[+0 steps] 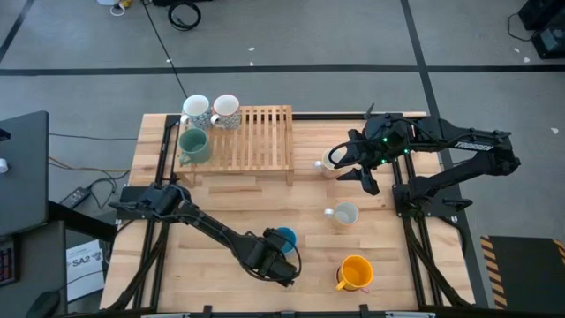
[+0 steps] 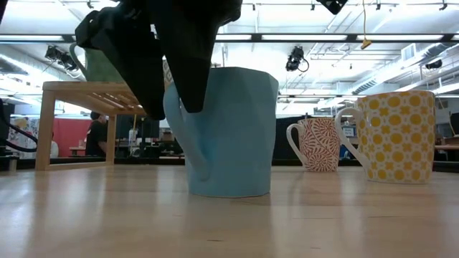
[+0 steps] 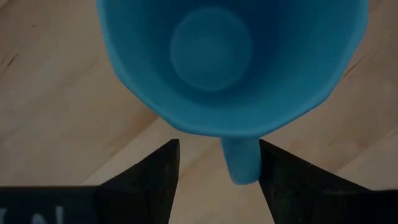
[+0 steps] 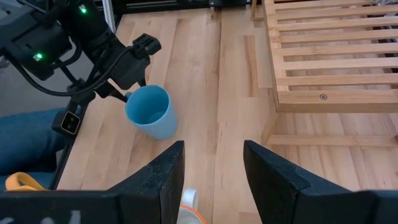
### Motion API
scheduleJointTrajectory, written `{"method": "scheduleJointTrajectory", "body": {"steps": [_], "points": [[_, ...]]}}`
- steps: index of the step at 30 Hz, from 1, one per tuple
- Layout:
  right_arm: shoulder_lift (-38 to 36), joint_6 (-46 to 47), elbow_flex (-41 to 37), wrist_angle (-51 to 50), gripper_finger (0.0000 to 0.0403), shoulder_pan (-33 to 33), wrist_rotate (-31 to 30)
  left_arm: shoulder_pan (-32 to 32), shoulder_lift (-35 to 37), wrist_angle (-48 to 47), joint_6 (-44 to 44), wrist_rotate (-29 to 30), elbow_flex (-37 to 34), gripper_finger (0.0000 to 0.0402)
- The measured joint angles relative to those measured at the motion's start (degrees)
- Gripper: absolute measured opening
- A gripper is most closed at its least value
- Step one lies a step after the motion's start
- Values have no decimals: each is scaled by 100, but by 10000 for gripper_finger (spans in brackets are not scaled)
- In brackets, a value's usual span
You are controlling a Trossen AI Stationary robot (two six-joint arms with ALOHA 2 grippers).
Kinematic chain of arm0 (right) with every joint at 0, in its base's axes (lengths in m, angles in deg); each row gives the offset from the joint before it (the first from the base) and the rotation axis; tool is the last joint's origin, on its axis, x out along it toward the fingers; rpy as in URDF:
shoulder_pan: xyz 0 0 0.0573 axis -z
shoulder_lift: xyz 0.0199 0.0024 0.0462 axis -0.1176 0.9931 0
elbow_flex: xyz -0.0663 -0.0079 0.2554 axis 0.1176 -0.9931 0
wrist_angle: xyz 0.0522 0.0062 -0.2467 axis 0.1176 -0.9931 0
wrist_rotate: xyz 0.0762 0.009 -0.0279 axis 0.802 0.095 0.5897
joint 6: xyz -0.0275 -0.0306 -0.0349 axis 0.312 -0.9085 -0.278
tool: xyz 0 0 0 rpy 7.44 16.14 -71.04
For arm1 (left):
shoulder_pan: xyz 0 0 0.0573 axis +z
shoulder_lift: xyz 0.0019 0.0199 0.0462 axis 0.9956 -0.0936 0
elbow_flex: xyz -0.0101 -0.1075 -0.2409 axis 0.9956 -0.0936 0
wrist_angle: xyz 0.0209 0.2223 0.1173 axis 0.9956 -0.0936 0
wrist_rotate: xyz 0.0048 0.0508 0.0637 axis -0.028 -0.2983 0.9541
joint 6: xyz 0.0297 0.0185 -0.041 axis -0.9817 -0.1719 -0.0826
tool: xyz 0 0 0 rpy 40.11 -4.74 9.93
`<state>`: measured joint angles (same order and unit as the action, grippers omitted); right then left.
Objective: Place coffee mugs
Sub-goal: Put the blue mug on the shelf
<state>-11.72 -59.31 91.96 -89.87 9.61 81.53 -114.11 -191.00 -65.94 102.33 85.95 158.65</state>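
At the near edge of the table, the left gripper [image 3: 214, 165] stands half open astride the handle of the blue mug [image 3: 230, 62], which stands upright on the wood; closing off-centre could twist or tip it. Farther back, the right gripper [image 1: 353, 163] hangs open and empty beside a patterned mug [image 1: 334, 161] near the wooden rack [image 1: 256, 137], and a careless swing could knock it.

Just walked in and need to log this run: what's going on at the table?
The left gripper sits at the blue mug, its open jaws on either side of the handle. The right gripper, also open, hovers empty over the table. Three mugs are already on the wooden rack.
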Motion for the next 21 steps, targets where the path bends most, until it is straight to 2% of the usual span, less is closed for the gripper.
{"method": "scheduleJointTrajectory", "body": {"steps": [12,21], "points": [[0,0,0,0,170,0,1,0,0,-28,71,0,0,115],[0,0,0,0,170,-2,1,0,2,-37,87,2,0,60]]}}
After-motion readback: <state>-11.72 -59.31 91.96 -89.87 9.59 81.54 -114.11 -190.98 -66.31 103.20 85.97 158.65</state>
